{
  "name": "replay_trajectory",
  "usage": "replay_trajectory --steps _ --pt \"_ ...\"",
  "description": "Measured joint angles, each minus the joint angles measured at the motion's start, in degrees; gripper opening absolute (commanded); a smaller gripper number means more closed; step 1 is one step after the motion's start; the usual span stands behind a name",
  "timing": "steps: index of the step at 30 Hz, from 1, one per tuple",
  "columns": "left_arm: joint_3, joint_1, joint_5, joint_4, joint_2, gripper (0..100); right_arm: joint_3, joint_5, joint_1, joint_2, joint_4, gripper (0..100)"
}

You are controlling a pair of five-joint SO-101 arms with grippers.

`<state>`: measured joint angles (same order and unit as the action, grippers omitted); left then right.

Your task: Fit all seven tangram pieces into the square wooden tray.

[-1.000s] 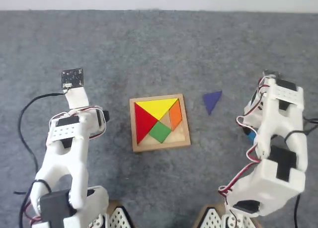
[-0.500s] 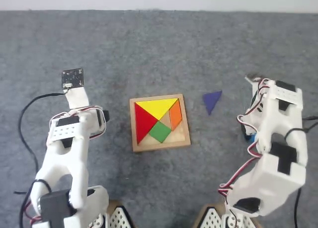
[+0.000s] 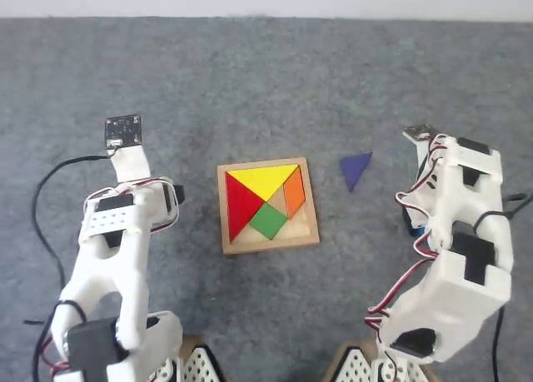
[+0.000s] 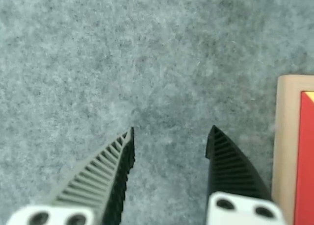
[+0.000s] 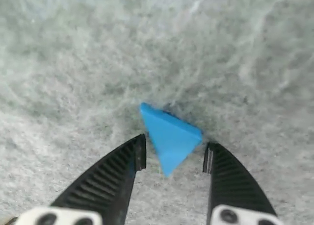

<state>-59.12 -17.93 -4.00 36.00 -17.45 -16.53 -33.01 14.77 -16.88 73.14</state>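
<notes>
The blue triangle (image 5: pixel 171 137) lies flat on the grey tabletop (image 3: pixel 250 82), well to the right of the tray (image 3: pixel 223 211) and tucked under the right arm in the high view. The right tool (image 5: pixel 175 141) hangs over it with its jaws parted. One jaw stands on each side of the piece, close to its edges, but neither looks pressed against it.

The step in hand appears to be the pickup of this triangle. To do it well, the jaws should close on two opposite sides of the piece rather than on a corner, since a thin wedge tends to pivot or squirt out on a soft surface. The tool should sit low enough to catch the full thickness, close gently, then lift straight up before swinging towards the tray.

The tray sits at mid-table and holds a yellow piece (image 3: pixel 262 181), a red piece (image 3: pixel 240 205), a green piece (image 3: pixel 268 221) and an orange piece (image 3: pixel 295 196), with its lower right corner bare. A purple triangle (image 3: pixel 356 169) waits on the tabletop between the tray and the right arm.

The left tool (image 4: pixel 171 130) is partly open and empty, over bare tabletop just beside the tray's left rim.
</notes>
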Motion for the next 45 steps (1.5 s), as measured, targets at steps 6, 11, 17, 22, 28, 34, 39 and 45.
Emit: replay_trajectory --steps 6,11,17,22,28,34,39,45 --pt "0.0 0.0 0.0 0.0 0.0 23 0.0 -0.35 -0.35 0.0 0.0 12.5" --pt "0.0 0.0 0.0 0.0 0.0 23 0.09 -0.44 -0.26 0.09 -0.79 9.9" --pt "0.0 0.0 0.0 0.0 0.0 23 0.53 -0.44 -0.26 0.0 -1.14 9.5" --pt "0.0 0.0 0.09 0.0 0.0 23 0.79 -0.44 -0.26 0.0 -1.14 9.4" --pt "0.0 0.0 0.35 0.0 0.0 23 4.66 -0.53 -5.01 5.98 4.92 9.4" --pt "0.0 0.0 0.35 0.0 0.0 23 6.33 1.58 -19.43 21.01 12.48 9.6" --pt "0.0 0.0 0.35 0.0 0.0 23 6.33 3.16 -28.66 24.97 16.09 15.7" --pt "0.0 0.0 0.35 0.0 0.0 23 6.33 7.3 -23.03 20.22 14.68 19.9"
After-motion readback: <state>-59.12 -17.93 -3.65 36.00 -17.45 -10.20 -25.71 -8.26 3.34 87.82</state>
